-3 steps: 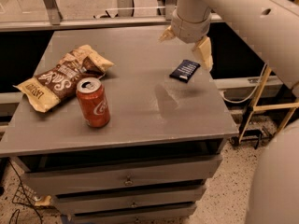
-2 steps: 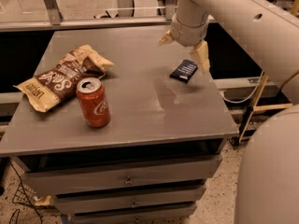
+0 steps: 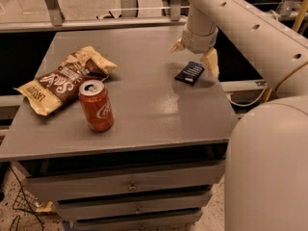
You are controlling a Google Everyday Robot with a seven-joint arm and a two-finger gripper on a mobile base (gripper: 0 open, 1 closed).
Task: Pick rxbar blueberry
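Right side of table (image 3: 144,121): rxbar blueberry (image 3: 189,72) is lying flat, dark wrapper up, near the right edge.
Gripper position: gripper (image 3: 193,55) is hanging just above and slightly behind the bar, not touching it.
Fingers: spreading wide and pinching nothing, with one pale finger (image 3: 176,45) sitting off to the bar's left and the other just beside its right end.
Change: gripper is coming down over the last second, and the right finger is now sitting level with the bar; the bar itself is not shifting.
Meaning: approach is looking nearly finished; grasp not begun, bar not lifted.
Next: probably needing a little more descent, then closing across the bar.
Risk: bar is thin and flat, so fingertips may be skidding over the wrapper or nudging it toward the edge.
Others: chip bag (image 3: 62,81) and soda can (image 3: 96,105) are sitting well apart on the left, not moving.
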